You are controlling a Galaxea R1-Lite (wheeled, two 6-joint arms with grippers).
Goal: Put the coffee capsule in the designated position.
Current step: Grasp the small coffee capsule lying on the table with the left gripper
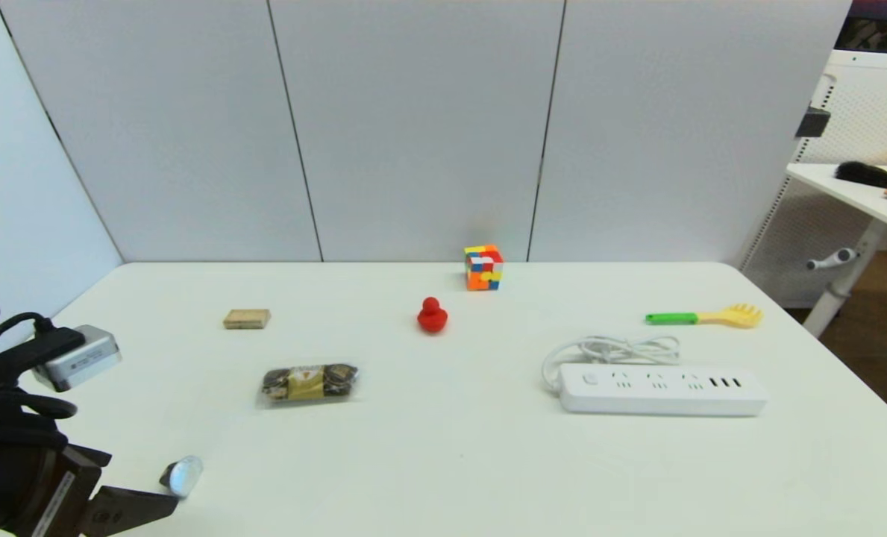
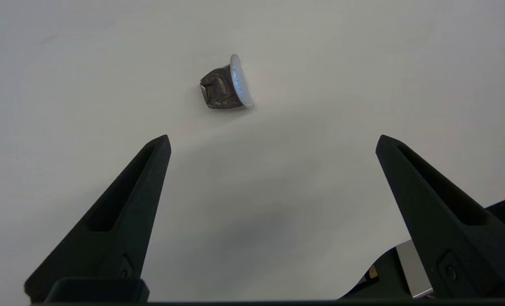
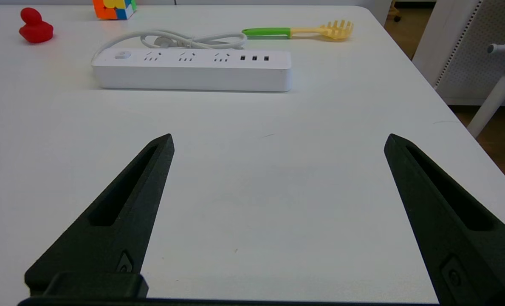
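My left gripper is spread wide, holding nothing, poised over the near-left corner of the counter. The coffee capsule lies on its side on bare counter just beyond my fingertips, apart from both, foil disc on edge. The wrapped chocolate pack sits farther in. My right gripper is also spread, empty, parked near the power strip.

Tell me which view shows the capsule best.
The left wrist view: the capsule lies on its side, dark body and foil face both plain, beyond the open left hand. The head view shows mostly its foil face; the right wrist view does not show it.
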